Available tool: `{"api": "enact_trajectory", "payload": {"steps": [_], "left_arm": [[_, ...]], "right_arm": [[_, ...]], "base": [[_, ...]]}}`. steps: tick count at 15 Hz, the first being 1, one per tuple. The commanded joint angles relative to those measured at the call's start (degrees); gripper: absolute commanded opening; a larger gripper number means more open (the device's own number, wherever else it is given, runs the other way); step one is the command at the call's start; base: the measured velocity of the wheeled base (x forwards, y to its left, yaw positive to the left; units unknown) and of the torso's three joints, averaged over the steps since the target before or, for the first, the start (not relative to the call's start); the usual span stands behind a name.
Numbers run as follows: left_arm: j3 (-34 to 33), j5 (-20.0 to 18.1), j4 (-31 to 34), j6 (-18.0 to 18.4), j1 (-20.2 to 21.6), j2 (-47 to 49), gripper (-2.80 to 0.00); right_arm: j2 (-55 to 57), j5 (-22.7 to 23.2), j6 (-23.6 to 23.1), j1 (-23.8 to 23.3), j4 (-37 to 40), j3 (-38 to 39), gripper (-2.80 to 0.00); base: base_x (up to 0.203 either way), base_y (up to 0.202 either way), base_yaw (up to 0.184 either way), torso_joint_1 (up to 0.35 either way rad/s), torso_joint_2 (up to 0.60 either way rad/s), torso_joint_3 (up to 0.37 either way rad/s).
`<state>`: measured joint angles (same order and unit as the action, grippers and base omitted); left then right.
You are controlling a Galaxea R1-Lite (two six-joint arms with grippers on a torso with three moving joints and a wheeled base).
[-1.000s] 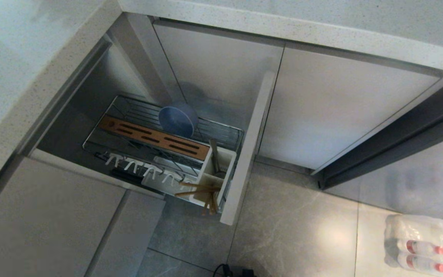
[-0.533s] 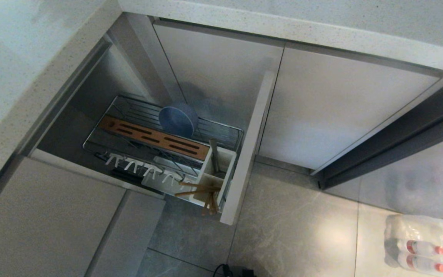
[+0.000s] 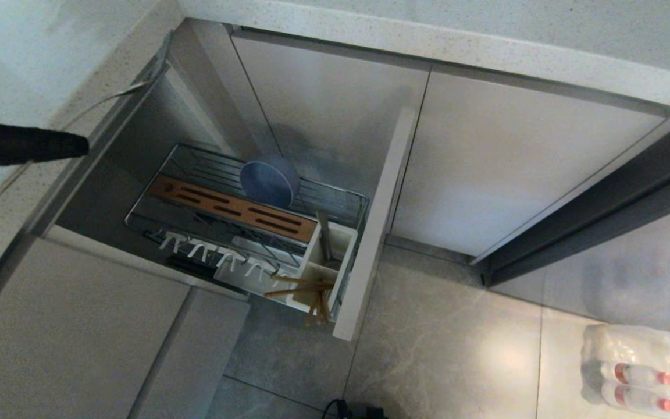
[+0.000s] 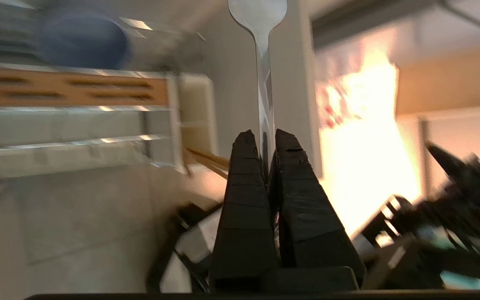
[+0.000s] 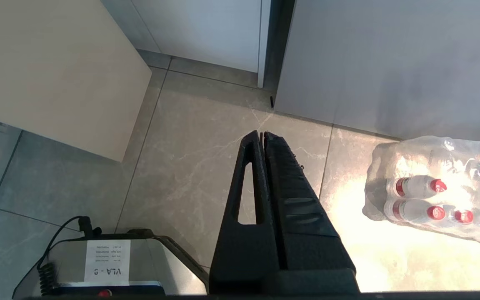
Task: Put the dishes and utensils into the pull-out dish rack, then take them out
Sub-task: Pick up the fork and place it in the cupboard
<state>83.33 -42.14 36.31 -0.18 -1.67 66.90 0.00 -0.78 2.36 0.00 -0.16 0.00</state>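
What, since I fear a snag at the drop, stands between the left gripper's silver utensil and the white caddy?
Nothing visible does. The left gripper holds the silver utensil off to the rack's side, with open space up to the caddy. Inside it, chopsticks lean across the front compartment.

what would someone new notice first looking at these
Probably the pull-out dish rack, drawn out of the cabinet, with a blue-grey bowl standing on edge behind its wooden strip and chopsticks sticking out of the white caddy near the front panel. Next, the left gripper, shut on a thin silver utensil pointing toward the rack. The right gripper hangs shut over the floor tiles, near a wrapped pack of bottles.
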Motion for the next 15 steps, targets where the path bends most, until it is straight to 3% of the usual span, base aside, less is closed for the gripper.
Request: {"api": "enact_trajectory", "payload": {"steps": [1,2,6,10,15], "left_arm": [[-1.3,1.4,0.3,0.0,-3.7,1.4,-2.8],[-2.2,3.8,0.2,0.1,-5.1,2.3,-2.8],[-2.9,6.8,0.4,0.2,-7.3,7.5,-2.8],[-3.8,18.5,0.4,0.2,-12.2,12.6,-2.8],[-2.4,22.3,-1.5,0.3,-16.1,18.5,-2.8]], "right_arm": [[0.1,0.0,0.0,0.0,0.0,0.0,-2.8],[0.1,0.0,0.0,0.0,0.0,0.0,-2.8],[0.1,0.0,0.0,0.0,0.0,0.0,-2.8],[0.1,0.0,0.0,0.0,0.0,0.0,-2.8],[0.1,0.0,0.0,0.0,0.0,0.0,-2.8]], "base": [[0.0,0.0,0.0,0.0,0.0,0.0],[0.0,0.0,0.0,0.0,0.0,0.0],[0.0,0.0,0.0,0.0,0.0,0.0],[0.0,0.0,0.0,0.0,0.0,0.0],[0.0,0.0,0.0,0.0,0.0,0.0]]}}
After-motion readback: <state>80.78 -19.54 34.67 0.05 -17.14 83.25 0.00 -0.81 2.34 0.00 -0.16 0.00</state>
